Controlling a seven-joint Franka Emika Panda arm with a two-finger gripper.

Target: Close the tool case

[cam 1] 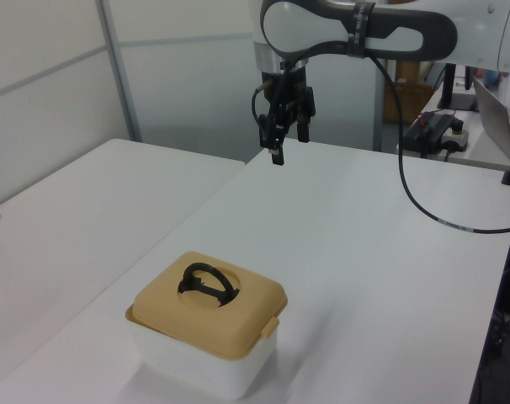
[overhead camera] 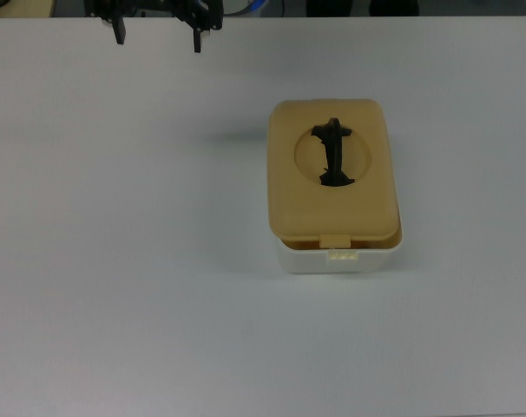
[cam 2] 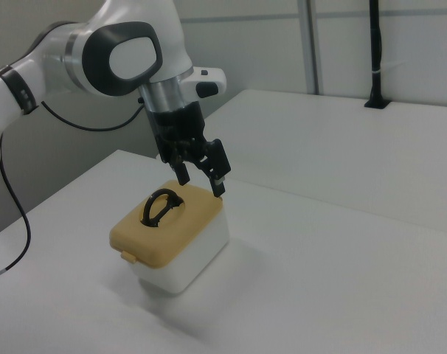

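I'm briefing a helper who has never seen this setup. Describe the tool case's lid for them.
On the white table stands one white box, the only object there. Its top is the lid: tan, rounded corners, with a black handle in a round recess.

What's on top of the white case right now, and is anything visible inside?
The tan lid sits on the white tool case, its black handle standing upright in the round recess. The lid covers the interior, so contents cannot be seen. The gripper hangs apart, holding nothing.

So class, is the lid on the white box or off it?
On. The tan lid covers the white box in all three views, its front tab hanging over the rim. Whether it is latched, cannot tell.
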